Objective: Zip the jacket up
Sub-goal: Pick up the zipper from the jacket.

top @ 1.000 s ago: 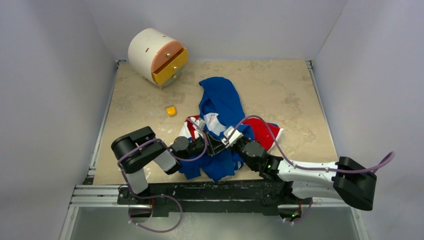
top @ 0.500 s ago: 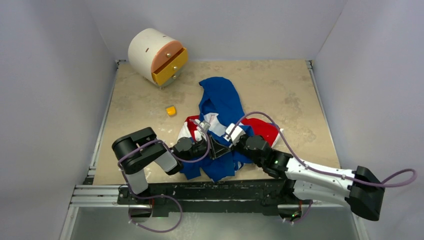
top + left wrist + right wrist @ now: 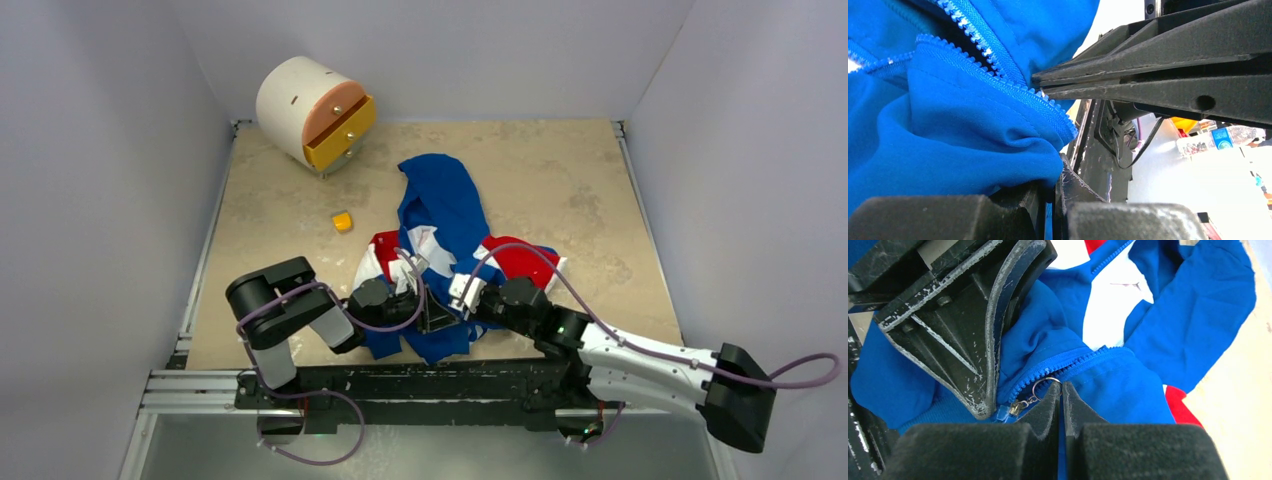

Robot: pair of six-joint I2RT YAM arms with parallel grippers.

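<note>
Lower centre: left gripper (image 3: pixel 1054 182) clamped on a blue jacket (image 3: pixel 440 200) fold. Right gripper (image 3: pixel 1062 390) pinched shut on the zipper's pull ring (image 3: pixel 1045 386) at its tips. Jacket crumpled mid-frame. Beyond: yellow block (image 3: pixel 343 221), drawer unit (image 3: pixel 315 110) upper left.

Pictured: a soft royal-blue fabric jacket (image 3: pixel 440 205) with white and red panels, crumpled in a heap toward the near middle of the scene, one blue end stretching away. Open at the near hem, two rows of blue zipper teeth (image 3: pixel 998 82) parted, small metal ring pull (image 3: pixel 1047 385) at the bottom.
</note>
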